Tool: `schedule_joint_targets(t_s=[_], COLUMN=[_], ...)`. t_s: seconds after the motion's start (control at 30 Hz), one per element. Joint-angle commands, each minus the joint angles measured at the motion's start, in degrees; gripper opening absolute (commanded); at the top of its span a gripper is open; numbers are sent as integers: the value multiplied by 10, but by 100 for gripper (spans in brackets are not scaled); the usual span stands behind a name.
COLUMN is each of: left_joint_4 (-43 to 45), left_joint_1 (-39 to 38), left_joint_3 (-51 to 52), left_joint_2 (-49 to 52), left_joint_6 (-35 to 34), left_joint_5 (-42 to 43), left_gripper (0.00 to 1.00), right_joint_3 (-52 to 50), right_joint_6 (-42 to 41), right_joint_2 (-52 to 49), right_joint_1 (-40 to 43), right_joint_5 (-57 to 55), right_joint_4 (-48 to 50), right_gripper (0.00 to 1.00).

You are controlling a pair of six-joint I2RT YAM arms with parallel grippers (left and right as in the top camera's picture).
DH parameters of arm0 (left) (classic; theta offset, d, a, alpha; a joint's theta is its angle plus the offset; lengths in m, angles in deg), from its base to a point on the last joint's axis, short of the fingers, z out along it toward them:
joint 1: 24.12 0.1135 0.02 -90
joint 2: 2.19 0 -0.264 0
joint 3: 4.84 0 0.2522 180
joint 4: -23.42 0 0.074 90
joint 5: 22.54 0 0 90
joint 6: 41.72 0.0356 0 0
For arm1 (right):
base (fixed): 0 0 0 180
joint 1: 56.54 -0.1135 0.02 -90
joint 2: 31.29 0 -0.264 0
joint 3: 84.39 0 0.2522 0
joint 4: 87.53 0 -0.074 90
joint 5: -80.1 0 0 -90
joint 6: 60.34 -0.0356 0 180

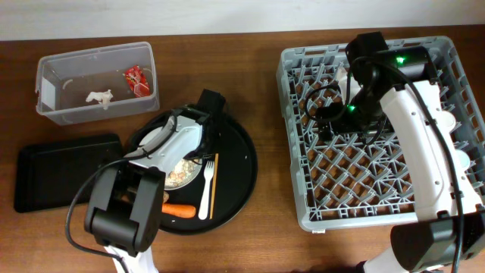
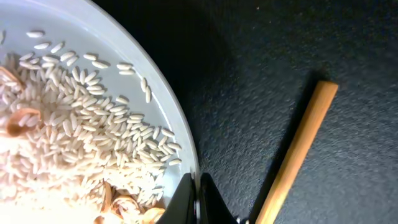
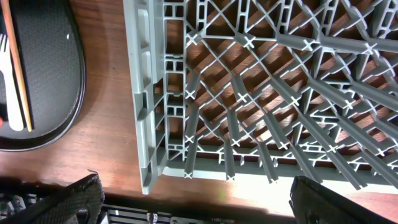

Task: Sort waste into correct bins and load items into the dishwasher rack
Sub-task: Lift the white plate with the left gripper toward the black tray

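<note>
A round white plate with pale rice crumbs lies on the big round black serving tray. My left gripper is shut on the plate's right rim, as the left wrist view shows. Rice and brownish bits cover the plate. A white fork and a wooden chopstick lie just right of the plate, and an orange carrot lies in front. My right gripper hangs open and empty over the grey rack.
The clear tub at the back left holds a red wrapper and a white paper scrap. The shallow black tray lies left of the serving tray. The rack's left wall stands close to the serving tray.
</note>
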Motion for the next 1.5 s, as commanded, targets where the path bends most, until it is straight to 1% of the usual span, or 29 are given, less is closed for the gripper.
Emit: schedule_joint_targets(t_s=[0.0,0.13,0.4,0.53,0.6,0.7,0.9,1.07,1.2,1.33,1.4,1.47], left_joint_4=[-41,-74,-106,-122,-144,-165,-212,-278,-303,-304,-310,-318], left_joint_1=[3,3,-5,-23,-35,-43,-45,-45,-43,-25,-3,35], left_joint_3=[-25,-51,-56,-63,-81,-101,-142,-186,-207,-207,-207,-207], left_joint_2=[19,19,17,10,9,9,9,7,-6,-33,-47,-64], left_joint_6=[-3,-3,-3,-3,-3,-3,-3,-4,-4,-4,-3,-3], left_joint_5=[-4,-4,-15,-51,-71,-79,-92,-136,-146,-147,-147,-147], left_gripper=[1,0,0,0,0,1,1,0,0,0,0,0], right_joint_3=[-3,-3,-3,-3,-3,-3,-3,-3,-3,-3,-3,-3], right_joint_6=[-7,-7,-7,-7,-7,-7,-7,-7,-7,-6,-4,-2], right_joint_2=[-5,-5,-5,-5,-5,-5,-5,-5,-5,-5,-5,-5], right_joint_1=[1,1,1,1,1,1,1,1,1,1,1,1], right_joint_5=[-7,-7,-7,-7,-7,-7,-7,-7,-7,-7,-7,-7], right_joint_4=[-2,-2,-2,-2,-2,-2,-2,-2,-2,-2,-2,-2], right_gripper=[99,99,99,99,99,99,99,99,99,99,99,99])
